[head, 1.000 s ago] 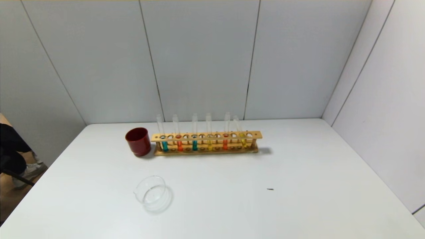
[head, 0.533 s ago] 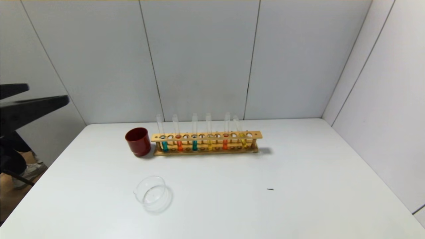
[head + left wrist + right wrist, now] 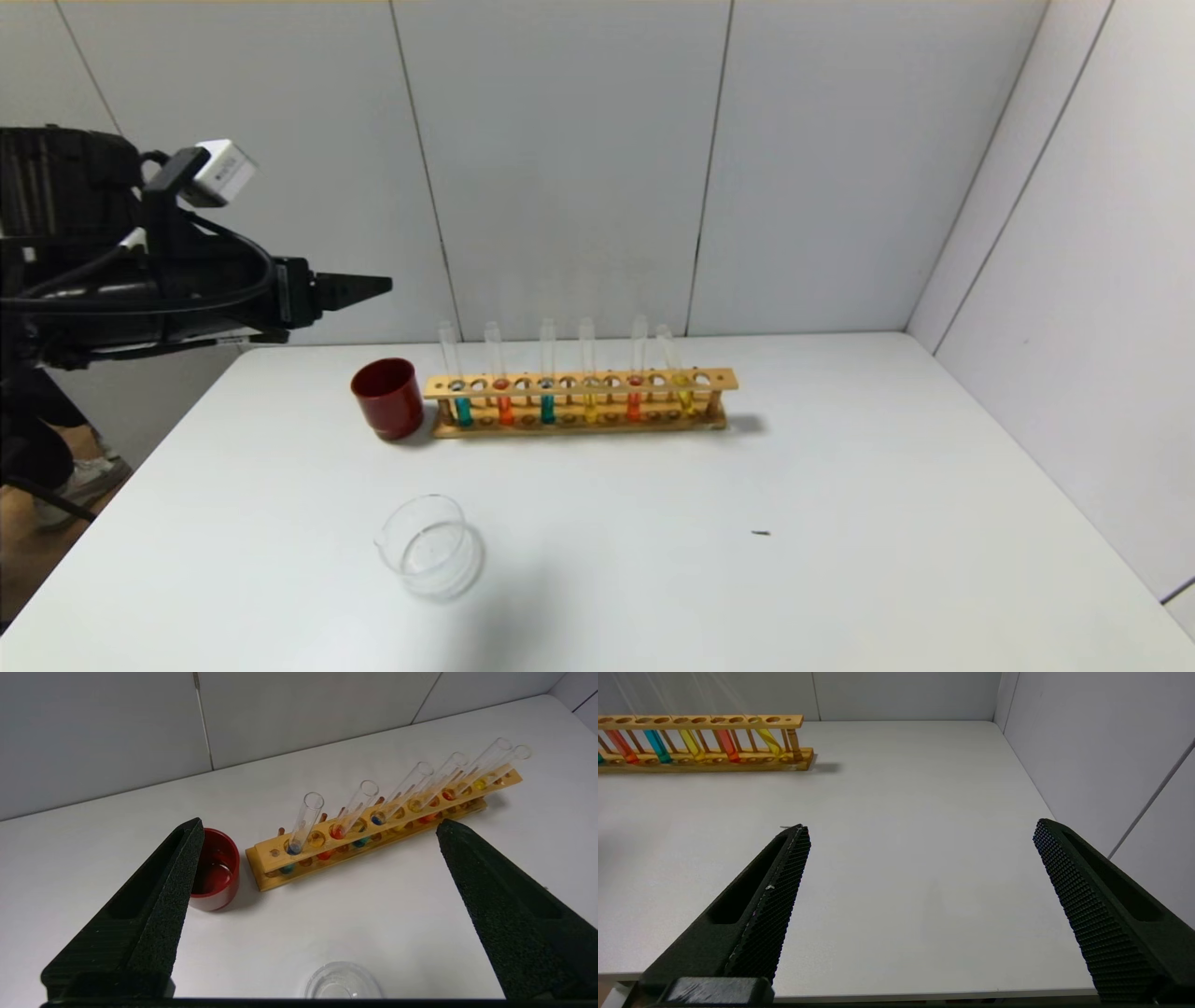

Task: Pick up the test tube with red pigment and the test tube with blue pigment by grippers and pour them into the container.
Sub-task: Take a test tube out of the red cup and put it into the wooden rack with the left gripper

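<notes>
Left gripper [image 3: 378, 285], black pointed claw, hangs in the air off the table's left edge, jaws spread wide, holding nothing. Low clear glass dish [image 3: 429, 544] sits toward the near-left of the white table [image 3: 840, 523]. Dark red cup [image 3: 386, 398] stands just left of the wooden rack [image 3: 581, 403] toward the far edge. Rack holds blue-liquid tube [image 3: 548, 372] and, two places right, orange-red tube [image 3: 636, 370]. Right gripper [image 3: 920, 833] over the near-right edge, wide open, empty.

No readable text or markings anywhere

The long wooden test-tube rack [image 3: 581, 403] bears no label; the dark red opaque cup [image 3: 388, 398] is plain; the small white-grey box [image 3: 222, 172] on the arm shows no legible print; the white table [image 3: 840, 523] carries no sign.
</notes>
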`<state>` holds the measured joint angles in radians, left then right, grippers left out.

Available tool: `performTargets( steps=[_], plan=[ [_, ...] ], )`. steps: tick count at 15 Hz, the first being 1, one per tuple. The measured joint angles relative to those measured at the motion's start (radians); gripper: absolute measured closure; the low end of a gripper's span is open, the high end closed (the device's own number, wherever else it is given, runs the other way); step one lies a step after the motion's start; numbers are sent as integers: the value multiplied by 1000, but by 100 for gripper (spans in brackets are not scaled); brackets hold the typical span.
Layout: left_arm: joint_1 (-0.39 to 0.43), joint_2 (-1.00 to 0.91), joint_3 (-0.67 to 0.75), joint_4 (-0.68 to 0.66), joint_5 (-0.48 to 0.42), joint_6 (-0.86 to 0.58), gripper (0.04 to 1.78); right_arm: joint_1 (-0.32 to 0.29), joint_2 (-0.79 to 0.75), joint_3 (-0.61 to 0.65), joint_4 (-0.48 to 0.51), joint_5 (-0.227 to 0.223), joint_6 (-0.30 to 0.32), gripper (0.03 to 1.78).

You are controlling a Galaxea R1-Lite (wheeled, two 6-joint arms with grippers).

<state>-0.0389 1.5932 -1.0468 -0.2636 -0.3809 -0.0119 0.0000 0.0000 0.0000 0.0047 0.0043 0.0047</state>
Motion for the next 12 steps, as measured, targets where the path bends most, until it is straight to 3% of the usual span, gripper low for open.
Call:
performTargets(
  steps=[3, 7, 12],
  plan=[
    [-21, 129, -4, -92, 7, -5, 7, 0, 0, 0, 0, 0, 0, 6],
    [-71, 257, -13, -189, 81, 1, 7, 0, 0, 0, 0, 0, 0, 6],
    [-97, 391, -57, -236, 130, 2, 7, 0, 0, 0, 0, 0, 0, 6]
  ],
)
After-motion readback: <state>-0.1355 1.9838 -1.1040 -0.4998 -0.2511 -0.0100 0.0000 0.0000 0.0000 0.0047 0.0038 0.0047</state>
